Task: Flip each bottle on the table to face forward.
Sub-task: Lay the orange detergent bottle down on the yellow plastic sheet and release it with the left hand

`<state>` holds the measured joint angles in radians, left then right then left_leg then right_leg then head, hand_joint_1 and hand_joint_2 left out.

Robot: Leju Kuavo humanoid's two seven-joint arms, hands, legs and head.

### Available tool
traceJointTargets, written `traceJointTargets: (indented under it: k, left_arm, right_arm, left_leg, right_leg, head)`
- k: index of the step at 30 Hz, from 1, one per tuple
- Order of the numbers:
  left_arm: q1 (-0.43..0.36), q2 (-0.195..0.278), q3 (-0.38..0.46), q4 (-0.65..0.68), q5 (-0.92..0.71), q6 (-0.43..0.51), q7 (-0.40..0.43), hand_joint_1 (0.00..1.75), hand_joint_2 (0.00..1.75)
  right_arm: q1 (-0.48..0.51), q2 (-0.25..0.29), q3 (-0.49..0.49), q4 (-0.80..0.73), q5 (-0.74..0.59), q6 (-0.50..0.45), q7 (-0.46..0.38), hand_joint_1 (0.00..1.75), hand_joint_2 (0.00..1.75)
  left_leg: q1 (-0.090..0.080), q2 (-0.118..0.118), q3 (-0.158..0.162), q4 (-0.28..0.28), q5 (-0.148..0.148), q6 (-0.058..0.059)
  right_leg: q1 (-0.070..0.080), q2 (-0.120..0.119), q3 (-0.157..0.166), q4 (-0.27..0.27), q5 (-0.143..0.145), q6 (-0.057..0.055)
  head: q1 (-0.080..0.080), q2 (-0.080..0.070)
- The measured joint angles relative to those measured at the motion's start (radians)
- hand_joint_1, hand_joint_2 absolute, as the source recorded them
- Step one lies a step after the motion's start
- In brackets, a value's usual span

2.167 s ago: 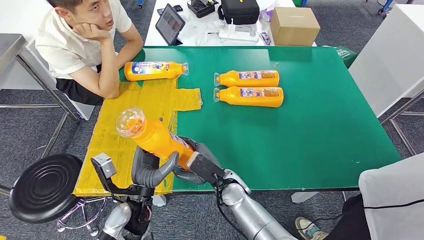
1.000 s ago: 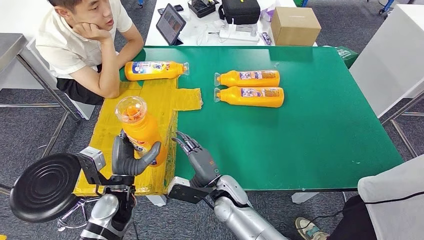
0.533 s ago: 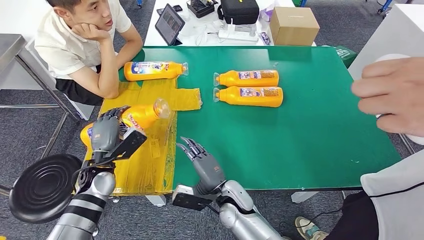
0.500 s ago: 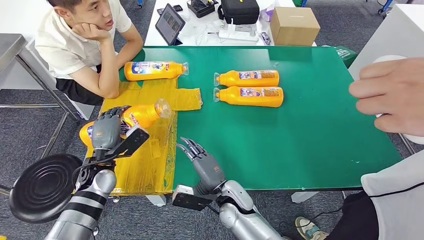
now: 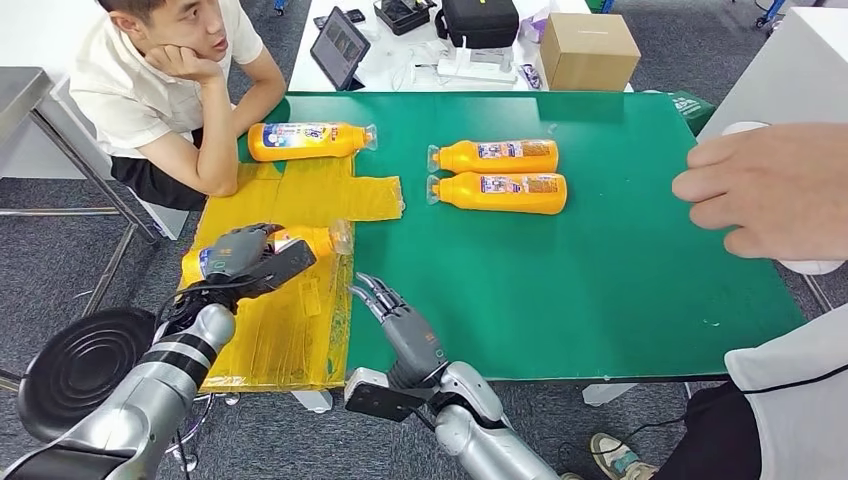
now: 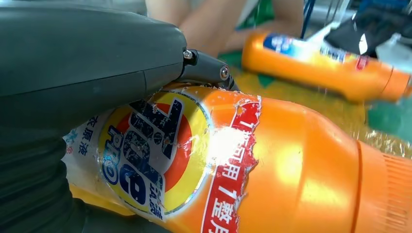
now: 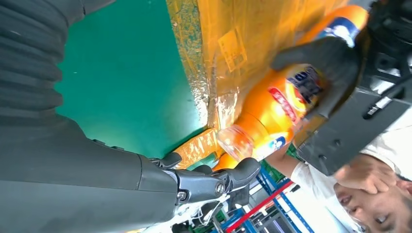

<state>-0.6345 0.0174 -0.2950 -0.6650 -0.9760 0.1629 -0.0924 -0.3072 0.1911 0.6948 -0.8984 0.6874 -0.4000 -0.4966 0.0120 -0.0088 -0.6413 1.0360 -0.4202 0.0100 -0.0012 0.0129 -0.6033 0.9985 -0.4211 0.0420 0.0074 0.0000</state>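
My left hand (image 5: 240,258) grips an orange bottle (image 5: 312,238) held above the yellow mat (image 5: 290,320), its clear cap pointing toward the green table. In the left wrist view its torn round label (image 6: 160,150) faces the camera. In the right wrist view the same bottle (image 7: 272,107) shows under the left hand's dark fingers (image 7: 330,63). My right hand (image 5: 400,322) hovers open over the green table's front edge, beside the mat, holding nothing. Three more orange bottles lie flat: one (image 5: 305,140) at the mat's far end, two (image 5: 495,156) (image 5: 500,192) side by side mid-table.
A person sits at the far left corner with an elbow on the table (image 5: 215,170). Another person's hand (image 5: 760,190) reaches in from the right, close to the camera. A black stool (image 5: 85,370) stands at the lower left. A cardboard box (image 5: 588,50) and tablet sit behind the table.
My left hand has taken the bottle from upright down to level, still above the yellow mat. The right hand let go of it and stays open. A person's hand came in from the right.
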Motion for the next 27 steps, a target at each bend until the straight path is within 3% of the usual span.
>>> traceJointTargets:
  k: [1,4,8,9,14,27]
  left_arm:
    - [-0.008,-0.003,0.003,0.019,0.009,-0.005,-0.004,1.67,1.75]
    - [-0.038,-0.009,0.01,0.07,0.031,-0.028,-0.011,1.16,1.75]
    - [-0.069,-0.012,0.017,0.115,0.039,-0.071,-0.016,0.14,1.75]
    - [-0.075,-0.012,0.017,0.123,0.04,-0.08,-0.017,0.03,1.75]
    - [-0.091,-0.016,0.014,0.151,0.023,-0.116,-0.024,0.0,1.75]
    - [-0.111,-0.015,-0.091,0.173,-0.061,-0.158,-0.034,0.0,1.75]
  right_arm:
    - [0.0,0.002,0.0,0.0,-0.005,0.001,-0.003,0.0,1.75]
    - [0.0,0.008,0.0,0.002,-0.021,0.002,-0.012,0.0,1.75]
    - [-0.001,0.012,-0.001,0.011,-0.042,0.002,-0.026,0.0,1.75]
    - [-0.001,0.013,-0.001,0.014,-0.046,0.002,-0.029,0.0,1.75]
    - [-0.002,0.019,-0.001,0.029,-0.06,0.001,-0.043,0.0,1.75]
    - [-0.002,0.021,-0.001,0.047,-0.07,0.001,-0.047,0.0,1.75]
  left_leg:
    - [0.0,0.0,0.0,0.0,0.0,0.0]
    - [0.0,0.0,0.0,0.0,0.0,0.0]
    - [0.0,-0.001,0.0,0.0,0.0,0.0]
    - [0.0,-0.001,0.0,0.0,0.0,0.0]
    - [0.0,0.0,0.0,0.0,0.0,0.0]
    - [0.0,-0.001,0.0,0.0,0.0,0.0]
  right_leg:
    - [0.0,0.0,0.0,0.0,0.0,0.0]
    - [0.0,0.0,0.0,0.0,0.0,0.0]
    - [0.0,0.0,0.001,0.0,0.0,0.0]
    - [0.0,0.0,0.001,0.0,0.0,0.0]
    - [0.0,0.0,0.001,0.0,0.0,0.0]
    - [0.0,0.0,0.0,0.0,0.0,0.0]
  head:
    - [0.0,0.0]
    - [0.0,0.0]
    - [0.0,0.0]
    - [0.0,0.0]
    - [0.0,0.0]
    - [0.0,0.0]
